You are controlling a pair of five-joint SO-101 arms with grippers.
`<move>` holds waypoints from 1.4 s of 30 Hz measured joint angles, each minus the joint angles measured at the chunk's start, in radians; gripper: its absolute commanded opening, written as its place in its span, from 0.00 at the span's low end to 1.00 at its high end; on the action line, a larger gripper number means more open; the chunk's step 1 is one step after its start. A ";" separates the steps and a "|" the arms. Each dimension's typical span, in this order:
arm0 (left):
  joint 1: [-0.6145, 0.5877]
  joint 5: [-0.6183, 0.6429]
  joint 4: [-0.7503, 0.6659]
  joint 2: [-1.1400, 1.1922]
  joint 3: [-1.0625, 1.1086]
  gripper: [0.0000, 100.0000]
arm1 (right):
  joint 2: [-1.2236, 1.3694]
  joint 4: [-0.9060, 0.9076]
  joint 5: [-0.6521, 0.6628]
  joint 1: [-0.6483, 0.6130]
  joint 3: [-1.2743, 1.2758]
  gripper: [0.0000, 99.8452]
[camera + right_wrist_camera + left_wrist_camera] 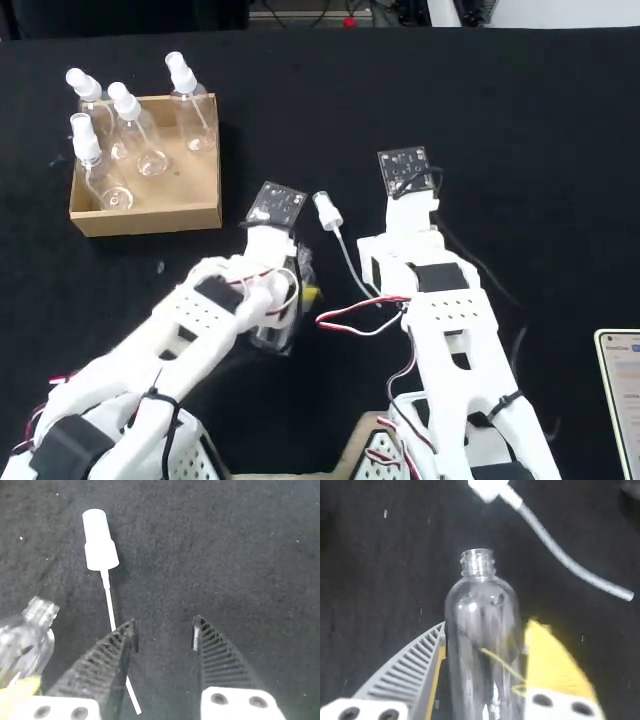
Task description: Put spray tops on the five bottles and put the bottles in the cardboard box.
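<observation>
In the high view, the cardboard box (pixel 145 217) is sitting toward the far left of the black desk (pixel 500 100). It is holding four bottles (pixel 135 135), each already wearing a white spray top and leaning at a different angle. Well apart from the box, the left arm is at a fifth, uncapped bottle (pixel 274 336) near the middle of the desk. A loose spray top (pixel 328 212) is lying between the two arms, its thin tube trailing back toward the robot's bases.

In the left wrist view, the left pincer (pixel 487 630) is open around the clear uncapped bottle's body, one finger on each side. The bottle's threaded neck is pointing toward the loose spray top (pixel 490 487).

In the right wrist view, the right pincer (pixel 163 630) is hanging over the desk with its fingers spread and nothing between them. The spray top (pixel 100 545) is lying ahead of it, with the tube running past one finger. The uncapped bottle (pixel 30 635) is showing just beside that finger.
</observation>
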 measured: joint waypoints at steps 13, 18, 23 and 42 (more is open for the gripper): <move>-0.252 -0.167 0.368 0.014 -0.255 0.32 | 0.000 0.000 0.000 0.000 0.000 0.17; -0.318 -0.242 0.374 0.014 -0.275 0.32 | 0.000 0.000 0.000 0.000 0.000 0.17; -0.310 -0.267 0.486 0.017 -0.347 0.33 | 0.000 0.000 0.000 0.000 0.000 0.17; -0.092 -0.336 0.516 0.414 -0.568 0.32 | 0.000 -0.186 -0.094 0.258 0.058 0.17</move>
